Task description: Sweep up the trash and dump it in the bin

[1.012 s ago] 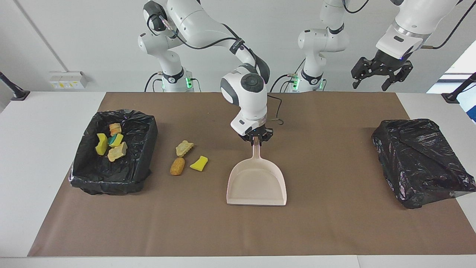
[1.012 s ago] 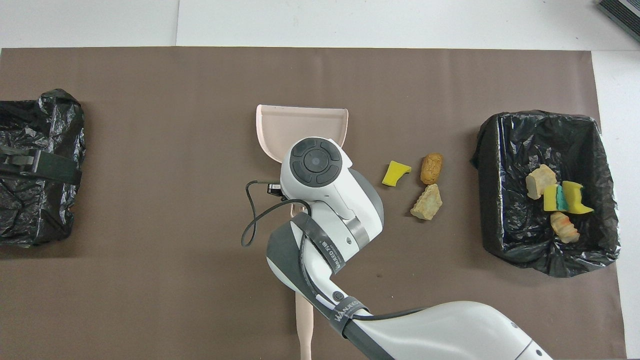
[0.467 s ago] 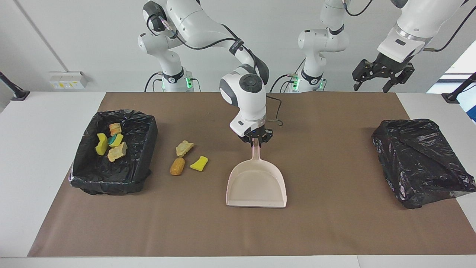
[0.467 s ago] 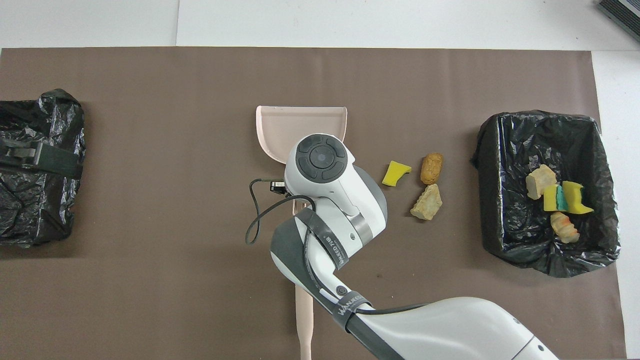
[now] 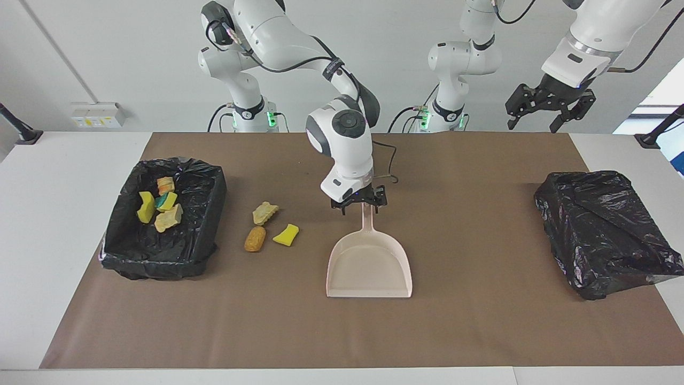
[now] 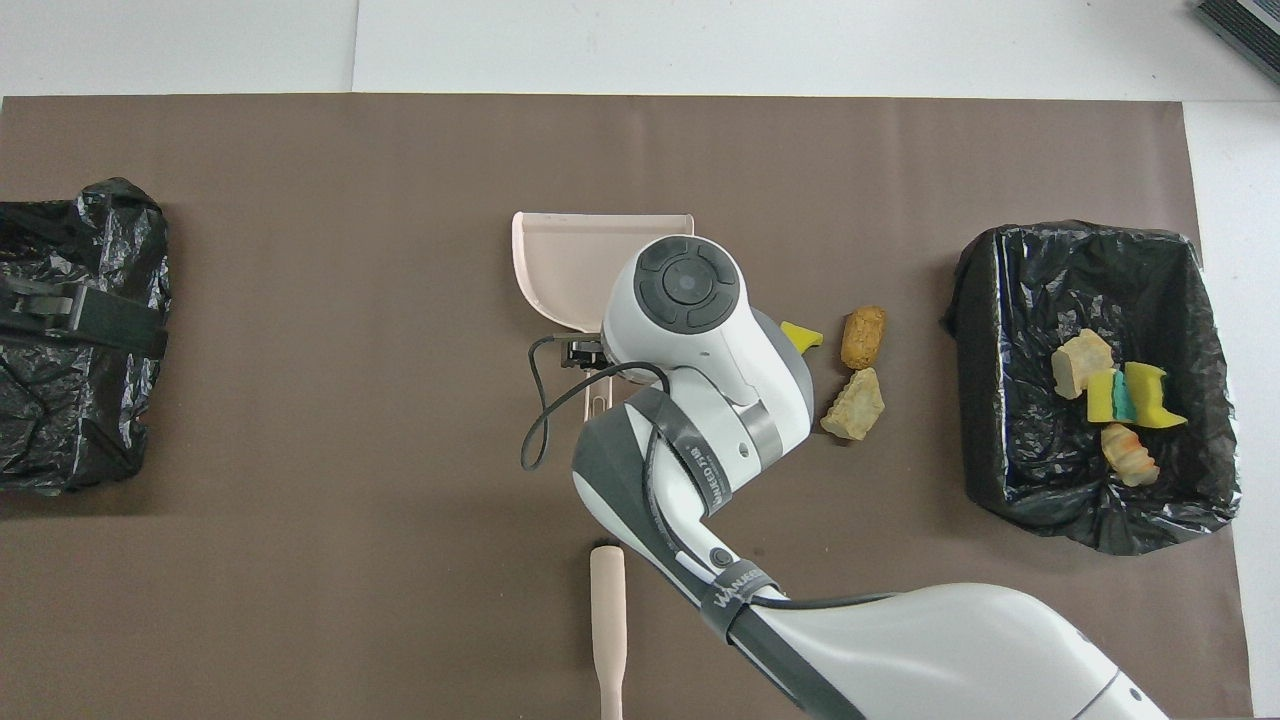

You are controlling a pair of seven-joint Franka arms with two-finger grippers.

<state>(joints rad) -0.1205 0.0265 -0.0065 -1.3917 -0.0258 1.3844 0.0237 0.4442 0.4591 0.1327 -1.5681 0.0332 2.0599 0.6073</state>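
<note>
Three scraps of trash lie on the brown mat between bin and dustpan: a tan piece, an orange-brown piece and a yellow sponge chunk, which my right wrist half covers from above. Several more scraps sit in the black-lined bin. The beige dustpan rests flat mid-mat. My right gripper hangs open just over its handle, fingers apart on either side. My left gripper waits open, high over the left arm's end.
A lump wrapped in black plastic sits at the left arm's end of the mat. A beige stick-like handle lies on the mat nearer to the robots than the dustpan. A cable loops off my right wrist.
My right gripper has opened and let go of the dustpan handle, then lifted a little and drifted toward the bin. The dustpan stays flat. The left gripper has barely shifted.
</note>
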